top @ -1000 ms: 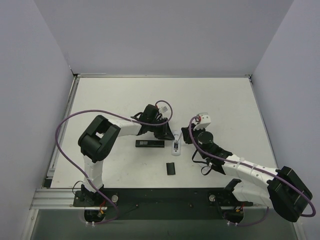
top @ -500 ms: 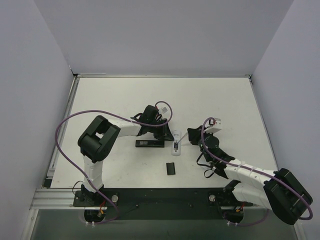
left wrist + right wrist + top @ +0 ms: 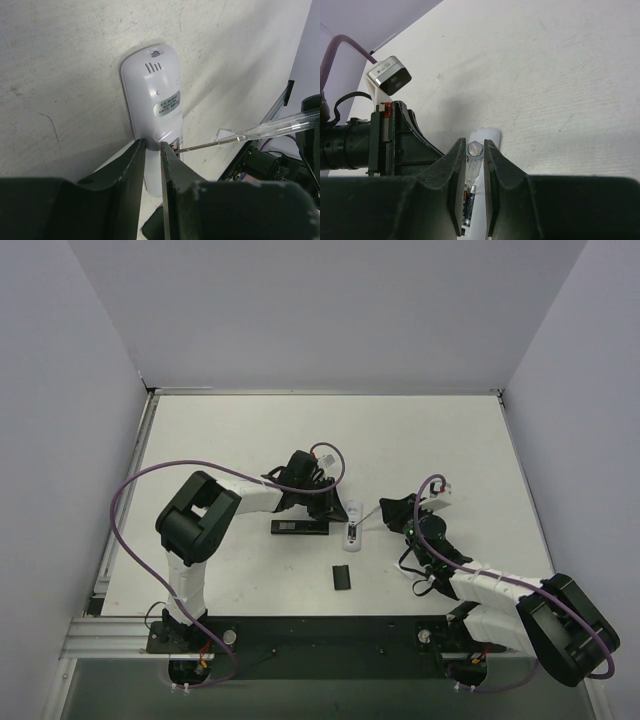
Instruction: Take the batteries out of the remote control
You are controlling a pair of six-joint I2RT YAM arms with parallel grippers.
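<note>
Right fingers (image 3: 454, 185) clamped on clear-handled stick (image 3: 275, 124), now drawn back rightward from white remote (image 3: 152, 95), tip staying in its open bay (image 3: 173, 145); battery (image 3: 468, 202) lodged there. Left fingers (image 3: 131, 167) narrowly parted over remote's middle, unmoved; grip not discernible. Black remote (image 3: 299, 528) and black cover (image 3: 342, 578) on worktop (image 3: 250, 440), unshifted

A white remote (image 3: 152, 95) lies label-up on the surface (image 3: 60, 60), its middle under the narrowly parted jaws. Just right of them, a thin clear-handled stick (image 3: 260, 127) meets the remote.
</note>
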